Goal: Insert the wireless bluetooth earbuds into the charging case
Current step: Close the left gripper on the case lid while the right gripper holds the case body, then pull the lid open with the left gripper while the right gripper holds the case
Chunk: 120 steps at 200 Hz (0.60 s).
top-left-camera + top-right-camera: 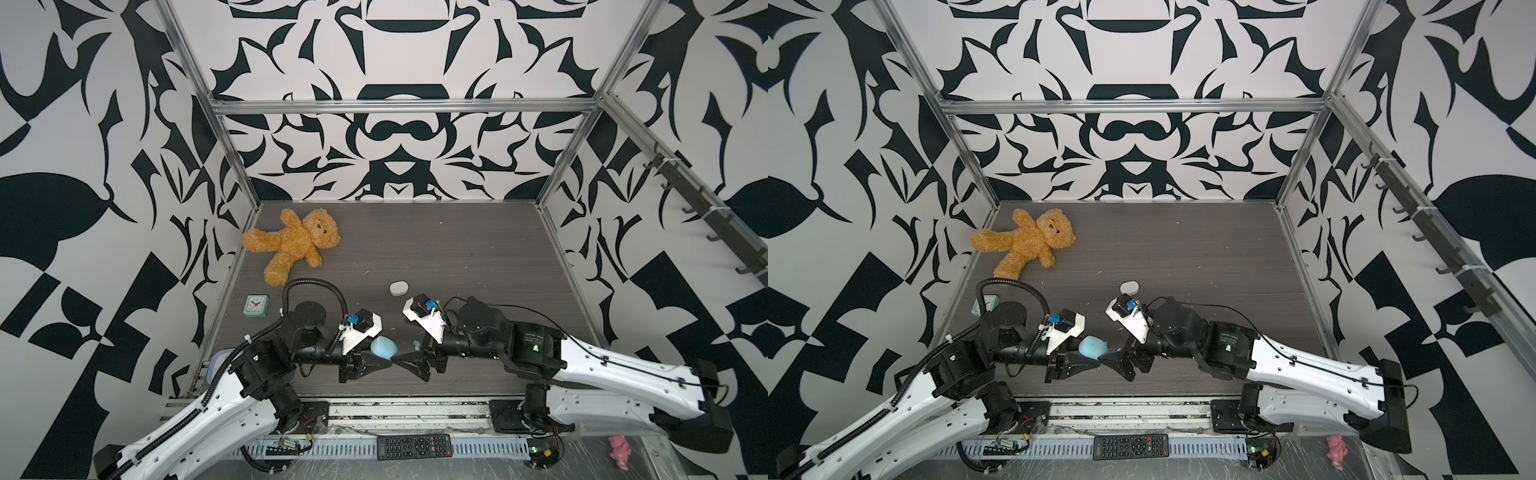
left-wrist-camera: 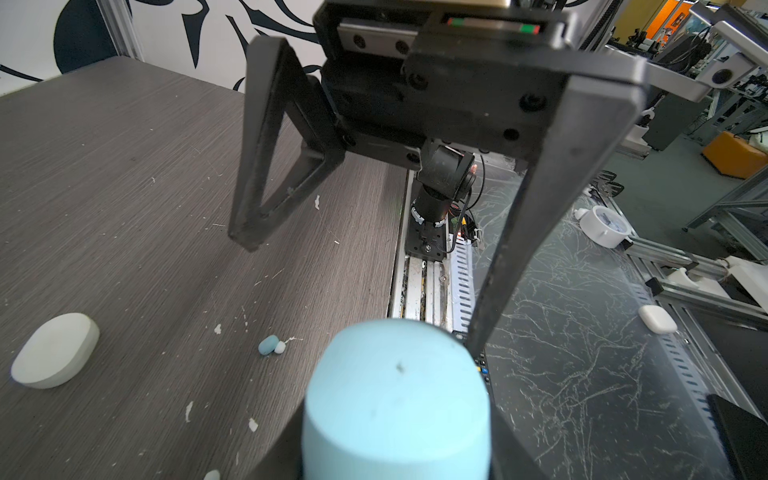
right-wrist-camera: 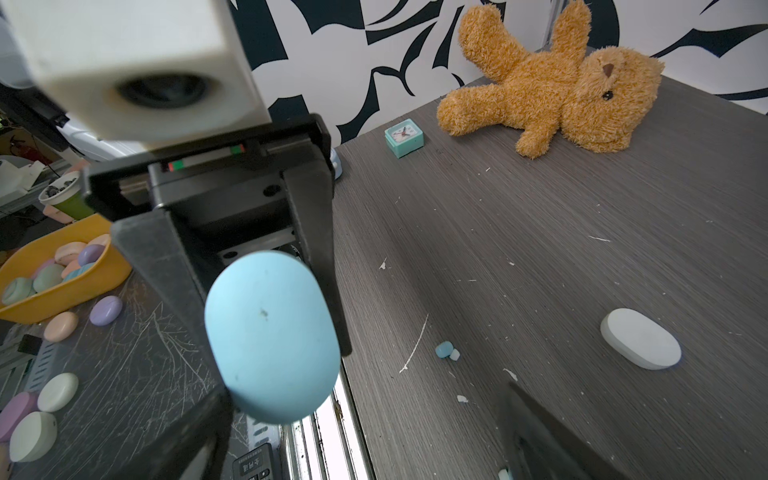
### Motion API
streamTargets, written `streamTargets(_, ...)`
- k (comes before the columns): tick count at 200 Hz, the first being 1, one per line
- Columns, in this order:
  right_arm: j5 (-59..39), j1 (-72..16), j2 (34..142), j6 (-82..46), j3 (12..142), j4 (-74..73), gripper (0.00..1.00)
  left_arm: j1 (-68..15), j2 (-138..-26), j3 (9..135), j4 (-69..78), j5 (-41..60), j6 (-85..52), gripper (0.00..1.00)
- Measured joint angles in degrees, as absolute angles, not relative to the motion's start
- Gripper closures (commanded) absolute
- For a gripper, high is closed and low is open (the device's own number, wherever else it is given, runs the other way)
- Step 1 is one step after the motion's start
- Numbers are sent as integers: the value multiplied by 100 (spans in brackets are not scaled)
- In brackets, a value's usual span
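While the left gripper (image 1: 386, 361) reaches in high from the near edge with its jaws clamped on a light blue oval plastic charging case (image 3: 270, 336), held off the dark wood-grain table (image 1: 457, 249), the right gripper (image 2: 365, 286) faces it tip to tip. Its jaws are spread wide and hold nothing. The blue case looks closed, so what is inside cannot be told. A white oval plastic case (image 1: 399, 288) lies closed farther back on the table. A light blue earbud (image 2: 268, 345) and a white earbud (image 2: 280, 347) lie touching each other on the table just beside the right gripper, outside both cases. A brown plush teddy bear (image 1: 295, 245) and a small teal square clock (image 1: 256, 306) sit at the far left, well apart from the grippers. Off the table, a yellow bowl (image 3: 62, 299) holds pastel oval cases (image 3: 48, 277).
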<state>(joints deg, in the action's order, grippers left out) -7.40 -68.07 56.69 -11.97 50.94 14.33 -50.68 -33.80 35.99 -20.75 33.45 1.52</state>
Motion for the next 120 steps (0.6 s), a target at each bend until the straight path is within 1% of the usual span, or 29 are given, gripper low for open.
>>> streamTargets(120,-486,-6851,5596,-1140,5094,1483,1,-5037,-3291,3500,-2062,3389,150,100)
